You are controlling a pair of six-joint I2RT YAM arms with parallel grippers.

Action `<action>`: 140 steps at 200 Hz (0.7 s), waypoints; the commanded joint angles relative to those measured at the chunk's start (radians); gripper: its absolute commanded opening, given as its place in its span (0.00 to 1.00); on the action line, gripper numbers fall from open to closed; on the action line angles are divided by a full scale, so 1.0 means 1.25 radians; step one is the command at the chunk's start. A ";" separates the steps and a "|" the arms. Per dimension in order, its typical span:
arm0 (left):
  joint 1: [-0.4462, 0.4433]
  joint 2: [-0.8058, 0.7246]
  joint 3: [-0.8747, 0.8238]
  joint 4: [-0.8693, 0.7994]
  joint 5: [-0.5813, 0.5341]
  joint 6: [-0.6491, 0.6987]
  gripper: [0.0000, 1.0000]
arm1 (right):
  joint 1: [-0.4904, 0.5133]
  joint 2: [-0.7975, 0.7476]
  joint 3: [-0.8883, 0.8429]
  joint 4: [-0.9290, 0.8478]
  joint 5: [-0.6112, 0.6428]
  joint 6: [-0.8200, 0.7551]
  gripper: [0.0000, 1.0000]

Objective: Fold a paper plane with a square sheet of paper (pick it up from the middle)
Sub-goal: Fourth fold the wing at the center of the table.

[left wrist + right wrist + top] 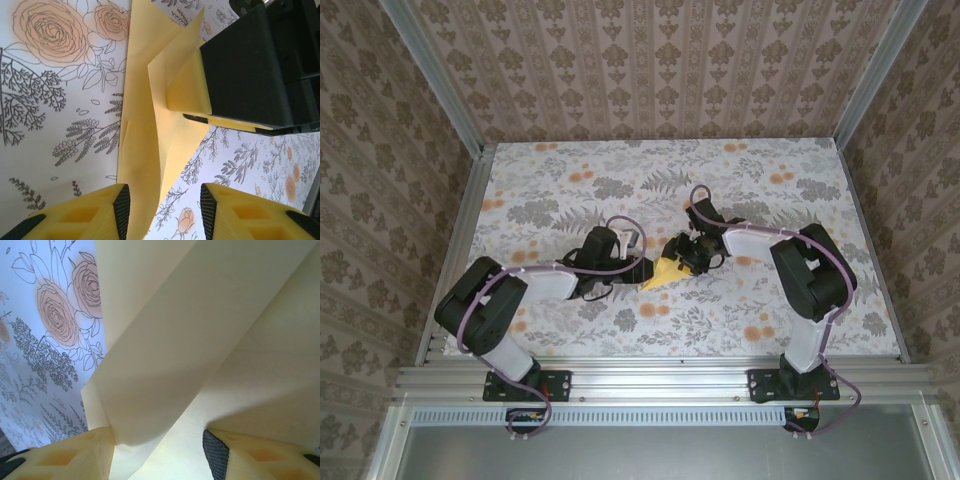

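Left tool [164, 205] half-open astride paper [145, 125]

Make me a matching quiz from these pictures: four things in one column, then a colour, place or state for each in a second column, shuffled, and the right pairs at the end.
Things
1. folded paper
2. left arm's fingers
3. printed rose
4. right arm's base

Descriptions
A. orange line drawing, flat under everything
B. black, at the near edge in the top view
C. pale yellow, creased
D. apart, with paper running between them

Pairs: 1-C, 2-D, 3-A, 4-B
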 commanded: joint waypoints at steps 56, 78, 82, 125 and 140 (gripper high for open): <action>-0.032 0.019 -0.015 0.100 0.036 -0.079 0.28 | -0.007 0.121 -0.039 -0.182 0.194 0.038 0.56; -0.034 0.042 -0.004 0.093 0.049 -0.073 0.24 | -0.007 0.130 -0.038 -0.185 0.194 0.052 0.54; -0.035 0.046 -0.002 0.093 0.053 -0.073 0.23 | -0.006 0.133 -0.037 -0.184 0.194 0.055 0.53; -0.041 0.073 0.025 0.056 0.051 -0.057 0.21 | -0.007 0.144 -0.032 -0.187 0.193 0.055 0.53; -0.040 0.075 0.029 0.059 0.049 -0.058 0.21 | -0.006 0.148 -0.027 -0.191 0.191 0.043 0.53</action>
